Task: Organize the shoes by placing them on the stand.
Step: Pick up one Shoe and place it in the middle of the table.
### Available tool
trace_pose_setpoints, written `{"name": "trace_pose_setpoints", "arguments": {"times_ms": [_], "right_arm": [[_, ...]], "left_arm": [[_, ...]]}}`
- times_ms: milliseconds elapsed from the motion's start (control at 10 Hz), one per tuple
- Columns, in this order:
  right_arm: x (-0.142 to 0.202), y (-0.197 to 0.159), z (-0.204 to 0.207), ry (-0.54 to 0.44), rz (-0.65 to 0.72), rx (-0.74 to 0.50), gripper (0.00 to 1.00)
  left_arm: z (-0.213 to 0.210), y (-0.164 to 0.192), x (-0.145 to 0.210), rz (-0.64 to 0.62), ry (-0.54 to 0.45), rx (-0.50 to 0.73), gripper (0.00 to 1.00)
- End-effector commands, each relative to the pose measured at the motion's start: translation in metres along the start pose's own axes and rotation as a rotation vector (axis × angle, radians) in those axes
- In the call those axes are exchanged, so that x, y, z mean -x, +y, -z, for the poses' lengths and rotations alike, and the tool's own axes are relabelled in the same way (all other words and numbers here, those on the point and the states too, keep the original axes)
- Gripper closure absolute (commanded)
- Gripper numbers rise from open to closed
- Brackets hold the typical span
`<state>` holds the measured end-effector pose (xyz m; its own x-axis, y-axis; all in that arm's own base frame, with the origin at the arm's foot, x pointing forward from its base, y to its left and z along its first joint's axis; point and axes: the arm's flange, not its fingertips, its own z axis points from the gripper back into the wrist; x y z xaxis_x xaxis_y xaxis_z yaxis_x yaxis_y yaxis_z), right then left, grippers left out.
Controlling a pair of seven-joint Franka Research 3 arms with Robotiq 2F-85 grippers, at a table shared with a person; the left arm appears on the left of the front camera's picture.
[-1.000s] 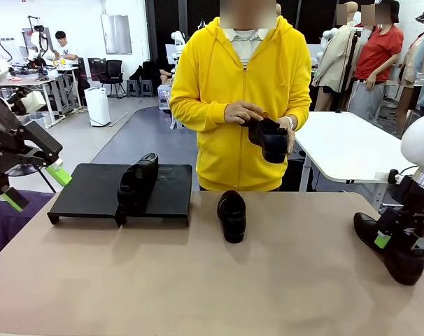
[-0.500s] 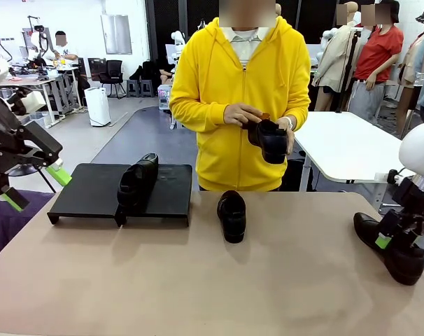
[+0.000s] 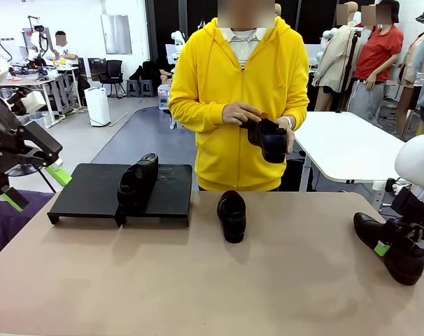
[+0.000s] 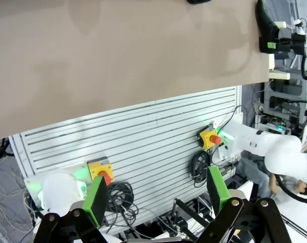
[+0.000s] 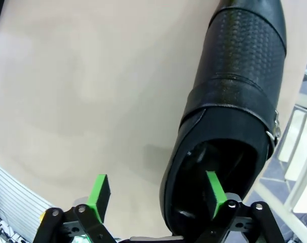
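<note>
One black shoe (image 3: 392,246) lies at the table's right edge. My right gripper (image 3: 388,246) is lowered onto it. In the right wrist view one green pad sits inside this shoe's (image 5: 234,101) opening and the other outside its side wall; my right gripper (image 5: 157,191) is open. A second shoe (image 3: 137,180) rests on the black stand (image 3: 86,196) at the far left. A third shoe (image 3: 231,215) lies mid-table. The person in yellow holds a fourth shoe (image 3: 269,138) in both hands. My left gripper (image 3: 36,187) hangs open off the table's left side, holding nothing.
In the left wrist view my left gripper (image 4: 157,195) looks at the table's front edge, a slatted white panel (image 4: 143,136) with emergency-stop buttons and cables below. A white table (image 3: 345,150) stands behind the person at the right.
My right gripper has sunk lower onto the shoe at the right edge. The left arm, the person's hands and the other shoes have stayed put.
</note>
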<state>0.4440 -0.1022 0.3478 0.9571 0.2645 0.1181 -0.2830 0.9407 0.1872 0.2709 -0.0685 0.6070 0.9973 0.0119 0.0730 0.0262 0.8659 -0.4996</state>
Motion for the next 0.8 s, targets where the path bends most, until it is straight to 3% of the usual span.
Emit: {"name": "trace_pose_setpoints", "arguments": {"times_ms": [0, 700], "right_arm": [[-0.0035, -0.0017, 0.0054, -0.042, -0.049, -0.032, 1.0], [-0.0082, -0.006, 0.0015, -0.056, -0.065, 0.0, 1.0]], "left_arm": [[-0.0023, 0.0028, 0.0018, 0.011, 0.004, 0.0, 0.0], [-0.0023, 0.0028, 0.0018, 0.011, 0.004, 0.0, 0.0]]}}
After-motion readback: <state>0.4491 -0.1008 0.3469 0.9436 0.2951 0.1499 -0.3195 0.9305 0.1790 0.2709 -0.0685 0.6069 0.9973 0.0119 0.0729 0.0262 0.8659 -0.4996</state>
